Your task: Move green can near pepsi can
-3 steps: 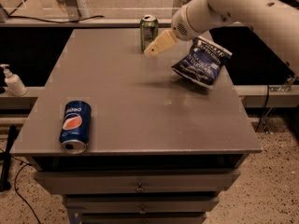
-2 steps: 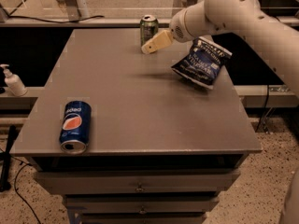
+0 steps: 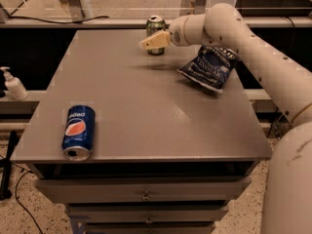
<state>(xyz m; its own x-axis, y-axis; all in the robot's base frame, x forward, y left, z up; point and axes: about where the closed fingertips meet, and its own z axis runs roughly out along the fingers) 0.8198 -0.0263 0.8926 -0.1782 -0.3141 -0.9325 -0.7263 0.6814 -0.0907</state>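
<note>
At the near edge, below the grey table (image 3: 146, 111), a stack of drawers (image 3: 145, 196) faces the camera. On the tabletop's near left corner the pepsi can (image 3: 78, 132) lies on its side, its open silver end toward the front edge and its blue body with the round red-white-blue logo and white lettering turned upward. Off the table's left side, on a lower ledge, stands a white pump bottle (image 3: 13, 84).

Farther back and to the right, a dark blue chip bag (image 3: 208, 68) rests tilted near the right edge, partly under the white arm (image 3: 253, 52), which sweeps in from the right foreground and bends across the far half of the table.

At the arm's end the gripper (image 3: 152, 42) – a pale beige tip – points left and slightly down, right in front of the green can (image 3: 157, 26). How wide it is parted cannot be told from this angle, nor whether it has any grasp on the can or merely overlaps it in view.

The green can stands upright at the far edge of the table, a little right of centre – well apart from the pepsi can, which sits diagonally across the surface. Its silver top is visible, with green sides and a paler patch of label below; the gripper hides part of its middle.
</note>
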